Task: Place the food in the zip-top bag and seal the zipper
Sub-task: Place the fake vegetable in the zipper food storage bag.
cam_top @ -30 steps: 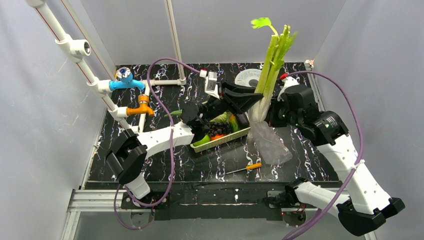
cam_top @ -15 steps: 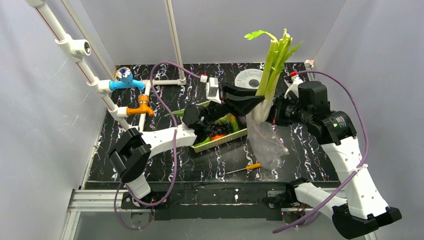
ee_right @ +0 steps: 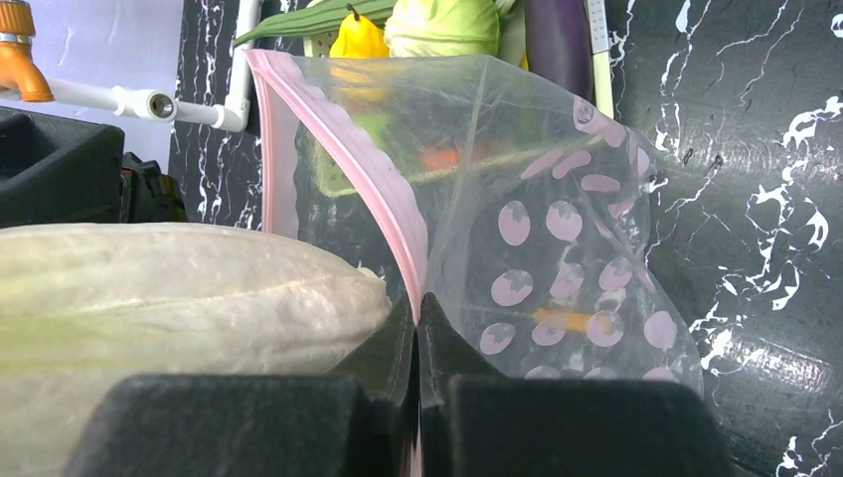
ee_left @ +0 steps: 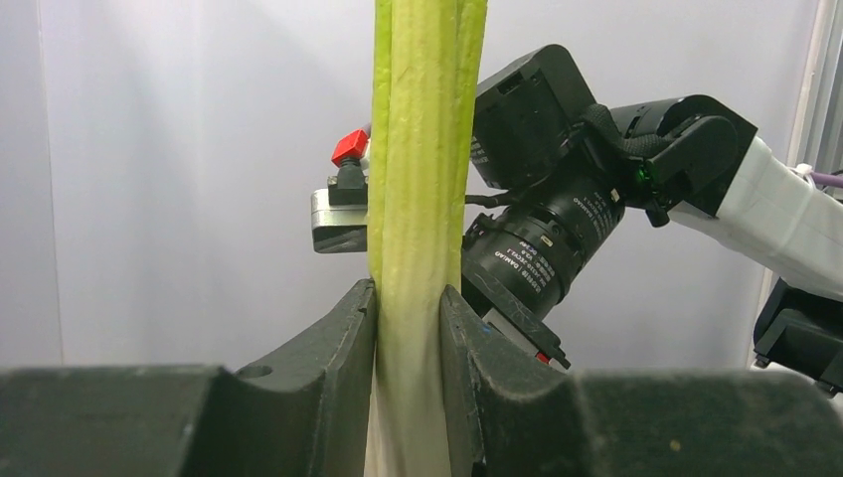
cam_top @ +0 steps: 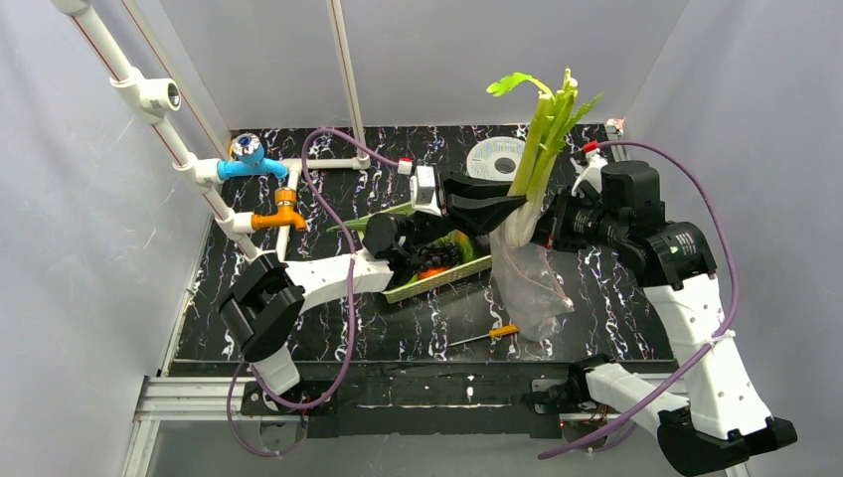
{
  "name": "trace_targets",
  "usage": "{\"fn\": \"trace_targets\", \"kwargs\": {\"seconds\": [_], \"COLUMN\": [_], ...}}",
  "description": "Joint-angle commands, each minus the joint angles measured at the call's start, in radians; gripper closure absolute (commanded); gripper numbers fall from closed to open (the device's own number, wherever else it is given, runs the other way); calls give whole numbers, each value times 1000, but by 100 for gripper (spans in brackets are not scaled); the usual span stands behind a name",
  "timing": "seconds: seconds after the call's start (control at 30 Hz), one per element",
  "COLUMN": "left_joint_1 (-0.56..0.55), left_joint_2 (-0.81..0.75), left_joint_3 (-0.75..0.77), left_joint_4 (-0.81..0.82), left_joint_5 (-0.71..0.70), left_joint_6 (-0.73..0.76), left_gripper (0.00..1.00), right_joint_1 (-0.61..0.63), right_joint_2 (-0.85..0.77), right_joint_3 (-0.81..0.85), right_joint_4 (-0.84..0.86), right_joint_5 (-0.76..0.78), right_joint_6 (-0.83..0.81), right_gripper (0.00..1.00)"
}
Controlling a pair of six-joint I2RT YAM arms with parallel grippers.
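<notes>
Left gripper (ee_left: pixel 408 328): jaws were partway closed and clamped on the celery's pale lower stalk, holding it upright.
Right gripper (ee_right: pixel 418 328): squeezed right down on the bag's pink mouth edge, so the bag hung from it.
Celery (cam_top: pixel 542 129): it sat at roughly 3 o'clock of the table's middle in the top view, white base at the bag's top. I honestly couldn't tell if the base was inside the mouth yet. My take is that the base needed to line up over the gap, not the strip. It should then go straight down while the right side kept the mouth pulled wide. It's tall and top-heavy, so I'd expect it to tip. Looks-wise it had long ribbed green stalks, a fat whitish bulb and a leafy tuft at 12.
Zip-top bag (cam_top: pixel 532 283): clear and crinkly with pink dots, it drooped toward 4 o'clock and looked empty.
Basket (cam_top: pixel 437 278): near centre, at 9 o'clock of the bag, with the other veg inside.
Zipper (ee_right: pixel 348 169): a thin pink strip, unsealed, curving up to 11 o'clock from the pinch.
</notes>
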Motion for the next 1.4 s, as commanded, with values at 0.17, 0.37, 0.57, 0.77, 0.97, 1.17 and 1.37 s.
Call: {"fn": "trace_targets", "kwargs": {"seconds": [0.17, 0.37, 0.57, 0.77, 0.97, 1.17, 1.37], "left_joint_1": [-18, -15, -21, -23, -24, -25, -26], "left_joint_2": [2, -12, 22, -13, -145, -298, -464], "left_joint_3": [-62, -86, -70, -122, -232, -291, -199], "left_joint_4": [23, 23, 23, 22, -74, -318, -858], "left_joint_5": [3, -22, -69, -173, -199, -198, -224], "left_joint_6": [152, 160, 140, 61, -1, 27, 125], "left_gripper": [100, 100, 100, 51, 4, 2, 6], "right_joint_1": [-9, -11, -11, -11, -12, -12, -14], "right_joint_2": [-21, -40, -43, -17, 8, 19, 15], "right_joint_3": [97, 83, 67, 84, 94, 111, 110], "right_joint_4": [56, 47, 72, 55, 47, 35, 33], "right_joint_5": [-71, -77, -103, -49, 10, 48, 29], "right_joint_6": [48, 39, 39, 7, -19, -49, -110], "right_gripper": [99, 99, 99, 99, 99, 99, 99]}}
